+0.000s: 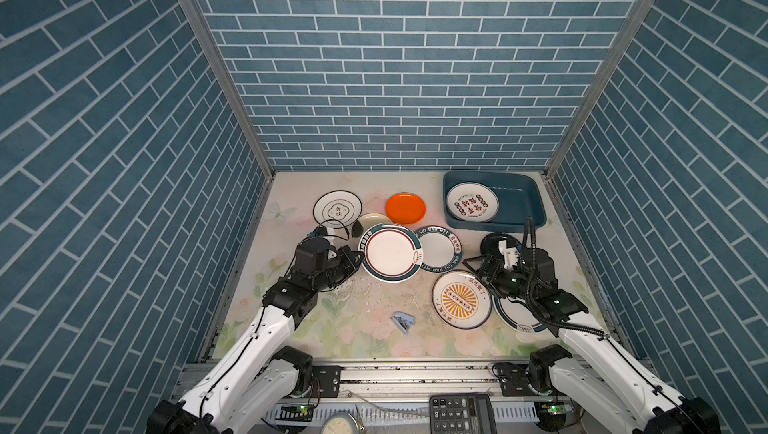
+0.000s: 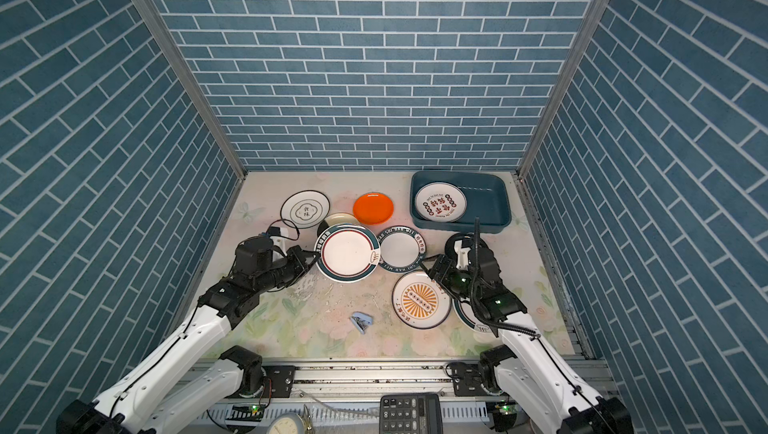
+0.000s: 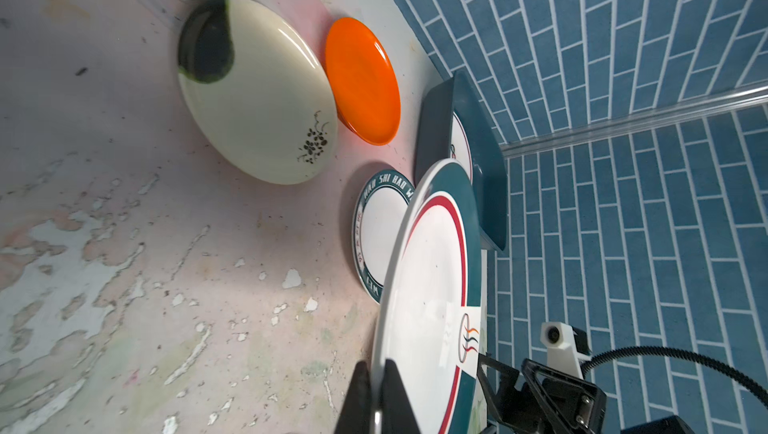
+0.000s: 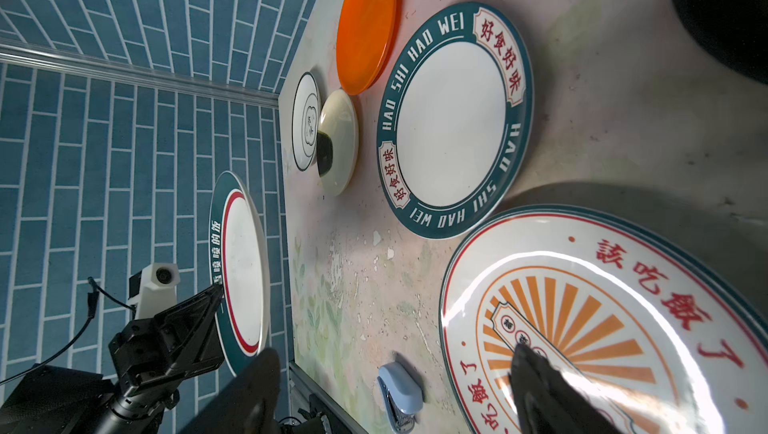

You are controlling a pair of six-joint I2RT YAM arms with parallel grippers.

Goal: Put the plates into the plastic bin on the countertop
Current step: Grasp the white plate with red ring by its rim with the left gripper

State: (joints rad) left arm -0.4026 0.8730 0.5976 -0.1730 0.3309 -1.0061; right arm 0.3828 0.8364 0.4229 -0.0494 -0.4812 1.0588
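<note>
Round white plate with a teal rim (image 1: 390,252), held by its edge in the left gripper (image 1: 360,260).
The fingers are pinched shut on the rim, and the plate looks lifted off the flowery cream countertop (image 1: 365,311). The dark teal plastic bin (image 1: 517,199) sits far back to the right, with one lettered white plate (image 1: 472,202) inside. The right gripper (image 1: 478,269), wide open and empty over the orange sunburst plate (image 1: 459,299), is nearer the bin.

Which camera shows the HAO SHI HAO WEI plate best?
Right wrist view: the lettered plate lies whole, its rim text legible. Both top views show it small, edge hidden by the teal-rimmed plate; the left wrist view shows only part.
</note>
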